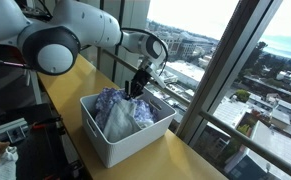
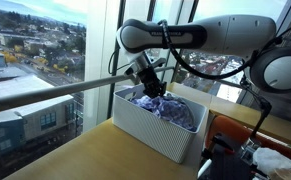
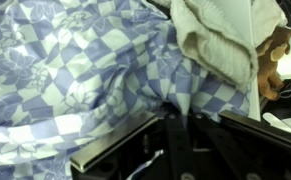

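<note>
A blue-and-white checked cloth (image 3: 95, 70) fills the wrist view, and a fold of it is pinched between the fingertips of my gripper (image 3: 182, 114), which is shut on it. In both exterior views the gripper (image 1: 135, 88) (image 2: 150, 88) reaches down into a white ribbed basket (image 1: 115, 145) (image 2: 150, 132) on a wooden counter, with the crumpled cloth (image 1: 120, 108) (image 2: 175, 110) piled inside. A cream knitted fabric (image 3: 220, 35) lies over the cloth at the upper right of the wrist view.
The basket stands on a wooden counter (image 1: 70, 85) right beside a large window with a metal rail (image 2: 45, 92). A brown object (image 3: 275, 55) shows at the wrist view's right edge. Clutter lies beyond the counter's edge (image 2: 270, 160).
</note>
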You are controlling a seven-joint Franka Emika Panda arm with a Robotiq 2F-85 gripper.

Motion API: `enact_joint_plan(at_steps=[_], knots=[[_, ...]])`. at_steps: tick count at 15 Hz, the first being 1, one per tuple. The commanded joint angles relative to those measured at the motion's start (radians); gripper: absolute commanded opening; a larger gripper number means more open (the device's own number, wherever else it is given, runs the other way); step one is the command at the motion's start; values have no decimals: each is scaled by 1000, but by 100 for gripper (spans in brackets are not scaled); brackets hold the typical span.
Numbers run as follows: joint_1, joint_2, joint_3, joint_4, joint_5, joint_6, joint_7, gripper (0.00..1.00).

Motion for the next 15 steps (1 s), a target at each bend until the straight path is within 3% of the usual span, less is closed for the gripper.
enact_joint_plan(at_steps=[1, 6, 12, 13, 15], knots=[[-19, -77, -29, -21, -33, -19, 6, 2], [-51, -107, -42, -22, -49, -15, 10, 2], [-37, -68, -24, 5, -33, -17, 17, 2], [-31, -63, -20, 7, -28, -16, 21, 31], [-18, -62, -17, 12, -28, -19, 19, 40]])
